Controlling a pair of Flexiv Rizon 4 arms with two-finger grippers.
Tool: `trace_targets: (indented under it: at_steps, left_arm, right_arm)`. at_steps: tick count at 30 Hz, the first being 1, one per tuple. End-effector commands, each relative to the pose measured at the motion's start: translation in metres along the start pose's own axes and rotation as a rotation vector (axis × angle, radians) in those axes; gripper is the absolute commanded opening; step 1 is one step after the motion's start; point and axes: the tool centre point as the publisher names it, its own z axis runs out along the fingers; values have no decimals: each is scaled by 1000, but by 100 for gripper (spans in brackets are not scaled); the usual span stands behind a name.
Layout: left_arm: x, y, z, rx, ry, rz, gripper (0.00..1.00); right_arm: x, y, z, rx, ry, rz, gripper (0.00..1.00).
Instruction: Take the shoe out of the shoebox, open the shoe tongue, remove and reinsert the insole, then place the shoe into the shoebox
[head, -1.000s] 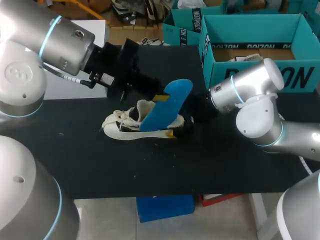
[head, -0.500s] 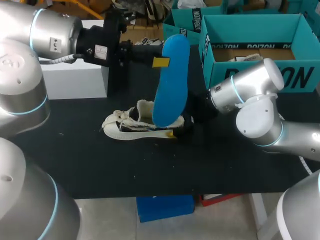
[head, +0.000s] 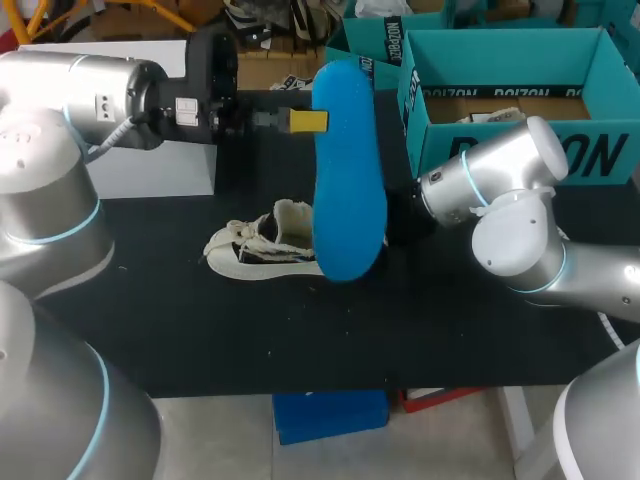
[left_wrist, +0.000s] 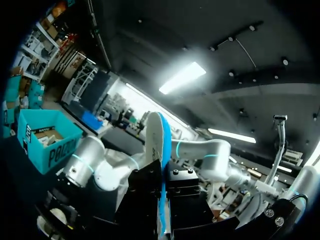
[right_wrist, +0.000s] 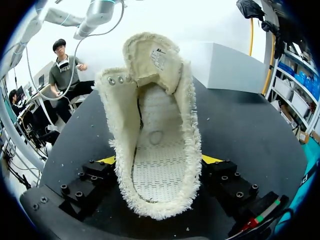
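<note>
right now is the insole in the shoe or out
Out. The left gripper holds the blue insole upright in the air, and the right wrist view shows the shoe bare inside.

Table (head: 200, 330), contents as found: the shoe (head: 262, 250) stood on its sole near the middle, toe toward the left arm's side and heel toward the right. The right gripper (right_wrist: 159, 162) sat at the heel, one finger pressed against each side of the shoe. The insole (head: 348, 180) hung on end above the table, in front of the shoe's heel half in the head view. Its upper part was pinched between the fingers of the left gripper (head: 305, 121), which came in from the left. The shoebox (head: 520, 150) stood at the rear right, behind the right arm. A plain box (head: 150, 170) stood at the rear left.
</note>
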Motion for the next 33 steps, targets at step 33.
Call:
trace_targets:
  at_steps: [33]
  left_arm:
    - [2, 9, -18, -11, 51, 36, 0]
  right_arm:
    - [-1, -3, 3, 2, -1, 1, 0]
